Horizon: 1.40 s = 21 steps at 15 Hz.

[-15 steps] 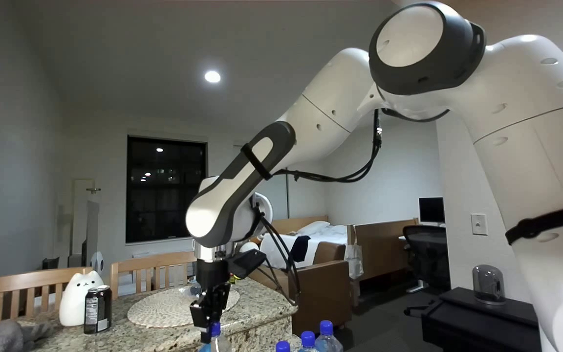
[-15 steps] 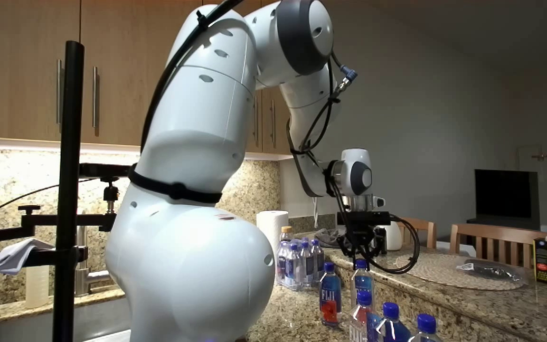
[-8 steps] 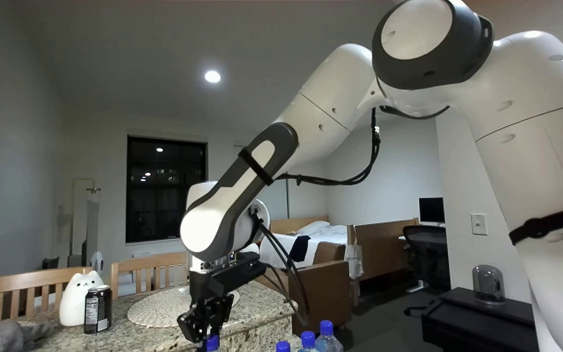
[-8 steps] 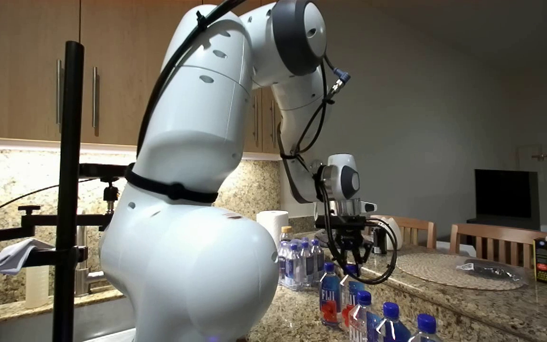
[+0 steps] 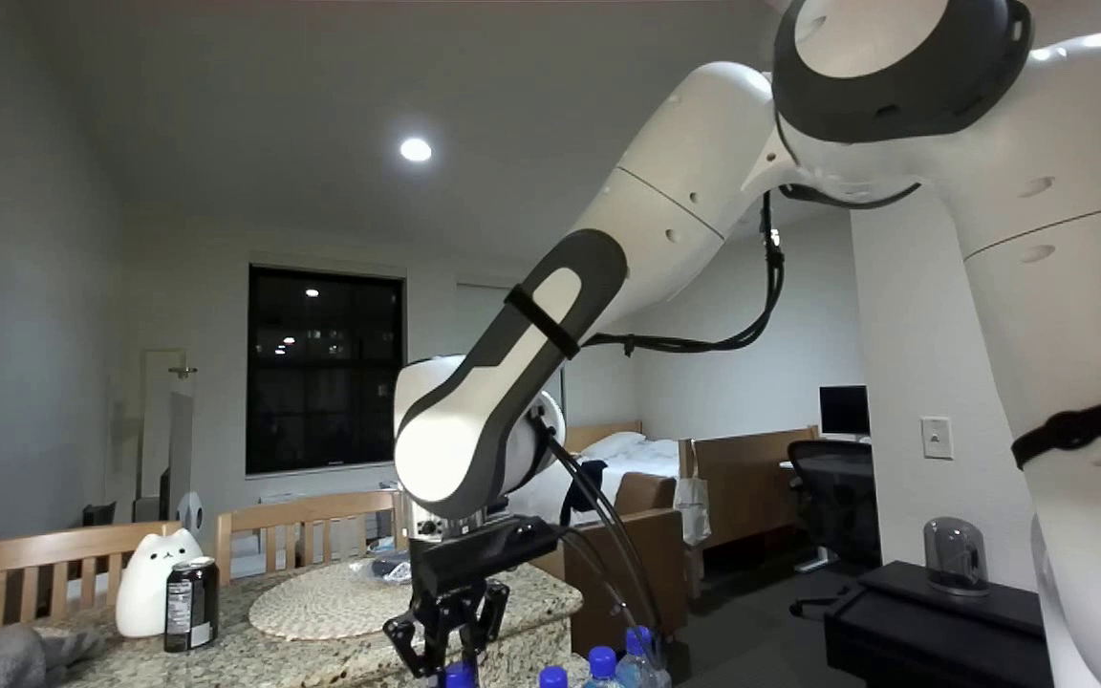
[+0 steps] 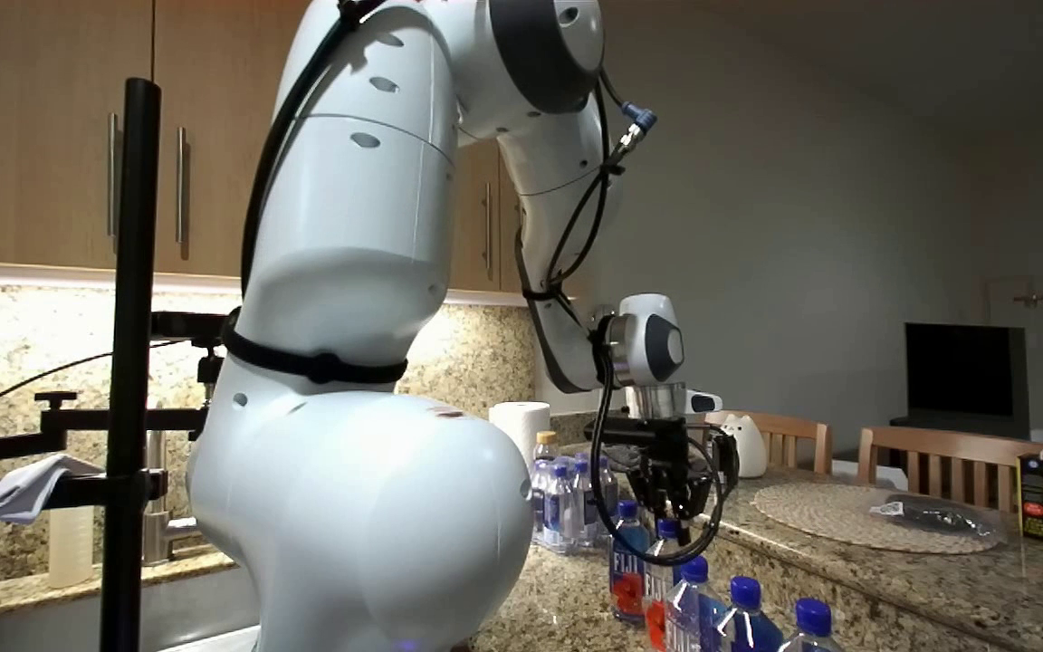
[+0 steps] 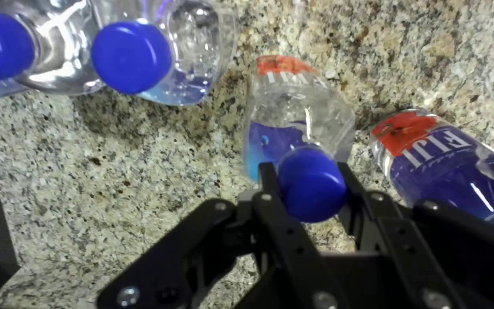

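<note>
On the gripper, the jaws are clenched around the blue cap of a FIJI bottle, so the cap is pretty much pinched between the black fingers, just right of centre in the wrist view. Whether the bottle's base is touching the speckled granite counter can't really be told. Low and right of centre in an exterior view, the same bottle is seen under the gripper, and in an exterior view only its cap is caught, cut off by the bottom edge a bit left of centre. Just beside it, at the right of the wrist view, a neighbouring bottle is shown with a red flower on its label, and two blue-capped bottles are squeezed into the upper left. Further out, in an exterior view, a cluster of bottles is parked near a paper towel roll, left of the gripper, while a woven mat is laid out at lower right, topped by a plastic packet, with a dark carton stood near it. At lower left in an exterior view, a black can is set right beside a white cat-shaped figure.
</note>
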Available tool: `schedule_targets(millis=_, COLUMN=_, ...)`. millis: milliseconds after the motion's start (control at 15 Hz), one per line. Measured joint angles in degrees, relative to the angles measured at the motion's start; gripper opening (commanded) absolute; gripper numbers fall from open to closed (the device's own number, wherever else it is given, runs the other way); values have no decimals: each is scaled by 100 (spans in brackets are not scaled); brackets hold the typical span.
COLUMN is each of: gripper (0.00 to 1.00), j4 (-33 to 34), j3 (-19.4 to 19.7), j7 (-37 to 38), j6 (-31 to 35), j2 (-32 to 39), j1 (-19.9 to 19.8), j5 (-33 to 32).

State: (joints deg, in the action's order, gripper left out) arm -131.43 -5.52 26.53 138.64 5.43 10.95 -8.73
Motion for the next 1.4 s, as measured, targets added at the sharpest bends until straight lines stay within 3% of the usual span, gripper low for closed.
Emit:
schedule_targets(millis=333, gripper=14, j4=-300, j3=8, j7=436, j6=-24, j2=-289, j1=-13, j5=-9)
schedule_targets(millis=1400, gripper=14, j4=-458, j3=6, j7=437, j6=-21, j2=-287, j1=-31, j5=215)
